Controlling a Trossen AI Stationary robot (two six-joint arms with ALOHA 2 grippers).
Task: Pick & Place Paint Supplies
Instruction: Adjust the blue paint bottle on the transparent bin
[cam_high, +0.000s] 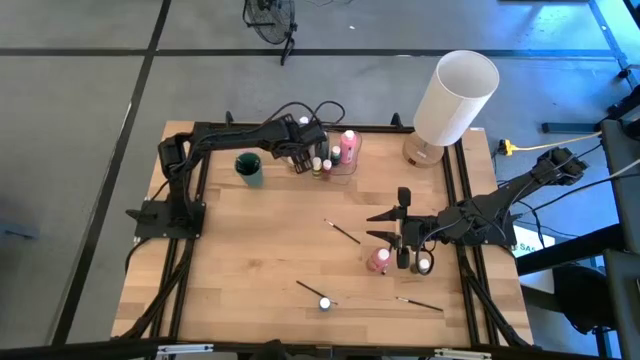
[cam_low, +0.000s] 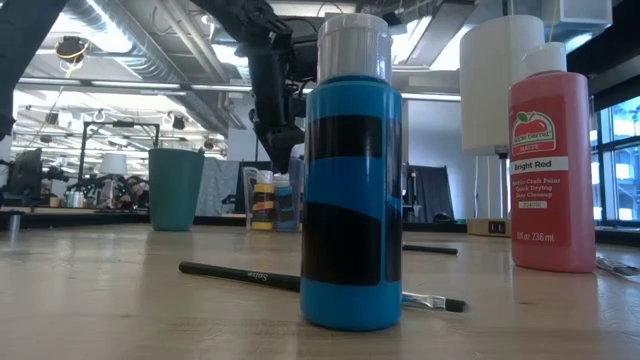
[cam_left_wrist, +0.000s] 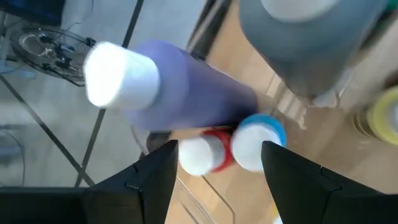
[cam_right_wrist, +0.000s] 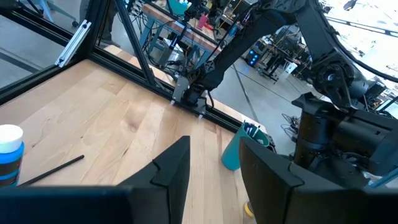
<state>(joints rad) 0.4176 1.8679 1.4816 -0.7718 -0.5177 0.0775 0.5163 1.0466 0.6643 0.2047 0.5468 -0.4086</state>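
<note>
My left gripper hung over the clear container at the far edge of the tabletop, near its middle. My fingers stood apart and clamped nothing. Past them a lilac bottle with a white cap leaned at a tilt. Below the gap between my fingers showed the white caps of a red bottle and a blue-rimmed bottle, side by side. A teal cup stood just beside the container, toward the left edge.

My right gripper hovered over the right half of the tabletop, fingers apart and empty. A pink bottle stood near it, toward the near edge.

A blue bottle with a pale cap stood upright close to the near edge, around the middle. Three thin paintbrushes lay flat on the wood: one near the centre, one touching or just beside the blue bottle, one toward the near right corner. A large white cylinder stood at the far right corner.
</note>
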